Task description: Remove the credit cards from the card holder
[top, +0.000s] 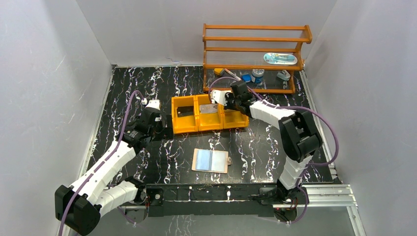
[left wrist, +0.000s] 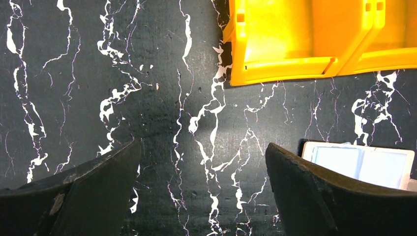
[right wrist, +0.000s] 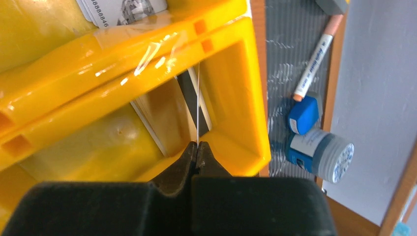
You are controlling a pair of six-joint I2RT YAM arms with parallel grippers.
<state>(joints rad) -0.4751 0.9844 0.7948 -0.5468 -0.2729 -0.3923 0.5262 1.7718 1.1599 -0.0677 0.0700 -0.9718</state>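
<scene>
Right end effector [right wrist: 197,147] tight on credit card [right wrist: 197,105] over tray [right wrist: 256,123]

A black counter [top: 162,157] veined in white carries three things: an orange three-compartment tray [top: 209,128] at centre, toward the far side; a card holder [top: 210,160] lying open and flat nearer the front edge, well apart from the tray; and a wooden rack [top: 255,49] standing at far right.
</scene>
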